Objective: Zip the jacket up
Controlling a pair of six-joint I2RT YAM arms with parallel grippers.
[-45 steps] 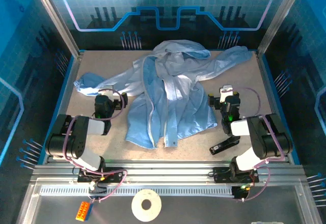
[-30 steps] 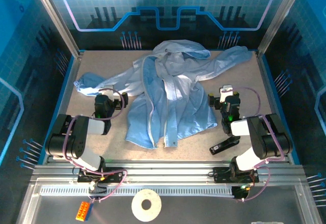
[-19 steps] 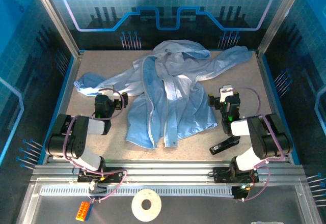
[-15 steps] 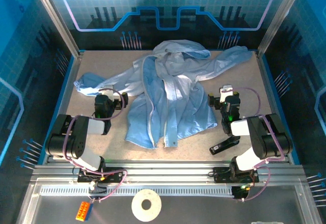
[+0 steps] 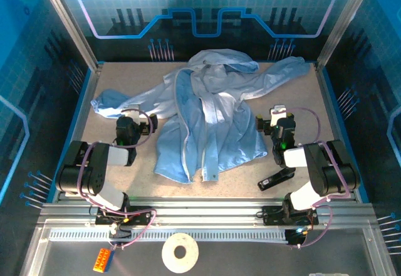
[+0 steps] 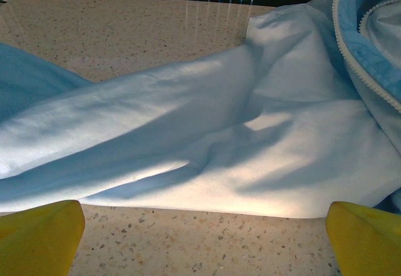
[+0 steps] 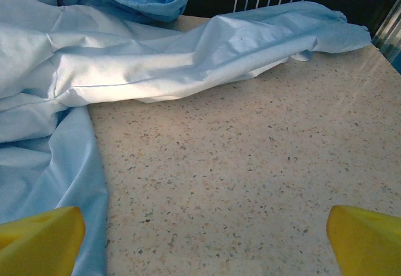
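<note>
1. Large light blue crinkly jacket lies spread across the middle of the speckled beige tabletop. Its long axis runs near-to-far, with the hood at the far edge and the hem towards the arms.
2. Pale zipper strip is open.
3. Left tool: fingers wide apart, empty, facing the left sleeve.
4. Right tool: fingers wide apart, empty, over bare tabletop beside the jacket.

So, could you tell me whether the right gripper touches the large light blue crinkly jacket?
Cannot tell: in the right wrist view, the right gripper's fingertip overlaps the jacket.
</note>
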